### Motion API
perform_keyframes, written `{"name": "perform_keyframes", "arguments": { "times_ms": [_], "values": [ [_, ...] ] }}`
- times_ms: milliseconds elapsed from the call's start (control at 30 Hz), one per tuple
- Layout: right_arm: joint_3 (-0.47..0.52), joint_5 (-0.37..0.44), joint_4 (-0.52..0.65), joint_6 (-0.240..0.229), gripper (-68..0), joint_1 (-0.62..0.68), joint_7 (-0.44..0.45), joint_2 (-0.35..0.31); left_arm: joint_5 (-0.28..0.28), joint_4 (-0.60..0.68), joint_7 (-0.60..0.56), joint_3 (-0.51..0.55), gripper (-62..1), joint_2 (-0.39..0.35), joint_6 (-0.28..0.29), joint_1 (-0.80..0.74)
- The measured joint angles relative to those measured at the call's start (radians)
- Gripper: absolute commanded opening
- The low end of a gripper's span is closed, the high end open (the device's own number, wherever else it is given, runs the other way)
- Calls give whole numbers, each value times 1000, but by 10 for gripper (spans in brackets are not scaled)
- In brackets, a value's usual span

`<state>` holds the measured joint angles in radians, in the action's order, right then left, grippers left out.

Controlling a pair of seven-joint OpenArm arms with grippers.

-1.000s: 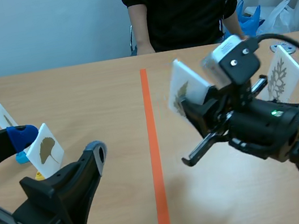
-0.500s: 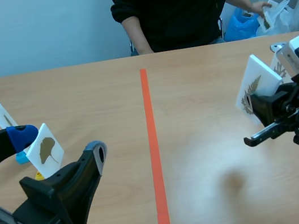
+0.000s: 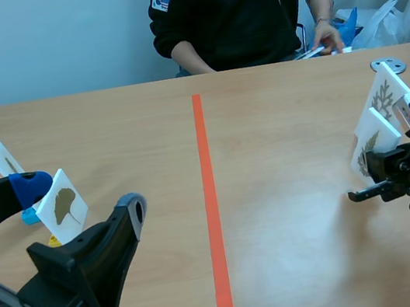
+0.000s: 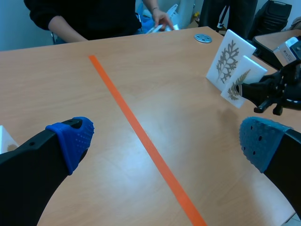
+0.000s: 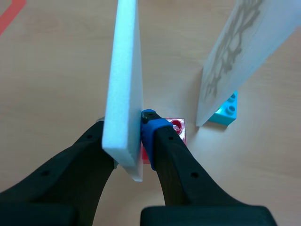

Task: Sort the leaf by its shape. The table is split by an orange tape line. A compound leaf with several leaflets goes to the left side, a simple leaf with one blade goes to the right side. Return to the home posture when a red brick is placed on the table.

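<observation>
My right gripper point(image 3: 378, 165) is shut on a white card with a fern-like leaf point(image 3: 368, 147), low at the table's far right. In the right wrist view the card point(image 5: 125, 80) stands edge-on between my fingers point(image 5: 153, 129), with a pink brick base point(image 5: 178, 126) just behind it. Beside it stands a second card with a branching leaf point(image 3: 385, 98), set on a cyan brick point(image 5: 226, 111). My left gripper point(image 3: 83, 199) is open at the near left, its blue pads point(image 4: 71, 137) wide apart with nothing between them. A ginkgo leaf card point(image 3: 63, 206) and a narrow-leaf card point(image 3: 4, 159) stand left of the orange tape line point(image 3: 210, 200).
A person sits across the table, one hand point(image 3: 325, 40) at the far right edge with a thin object. A small metal disc point(image 3: 388, 64) lies at the back right. From the left wrist view both right-side cards point(image 4: 230, 59) stand far ahead, past the tape.
My right arm has carried the fern-like leaf card from near the tape line to the far right and down beside the other card. The person's hand came back to the table edge.
</observation>
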<state>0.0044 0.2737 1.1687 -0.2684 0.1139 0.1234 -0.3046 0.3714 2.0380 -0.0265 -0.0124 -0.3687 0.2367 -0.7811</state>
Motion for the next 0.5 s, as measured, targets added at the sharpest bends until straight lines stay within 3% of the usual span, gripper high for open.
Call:
{"name": "perform_keyframes", "arguments": {
  "times_ms": [200,500],
  "values": [
    [0,0,-84,66,-656,-73,19,6,0,0,0,0,14,0,0,0],
    [0,0,-179,79,-648,-100,34,11,0,0,0,0,14,0,0,0]
  ]
}}
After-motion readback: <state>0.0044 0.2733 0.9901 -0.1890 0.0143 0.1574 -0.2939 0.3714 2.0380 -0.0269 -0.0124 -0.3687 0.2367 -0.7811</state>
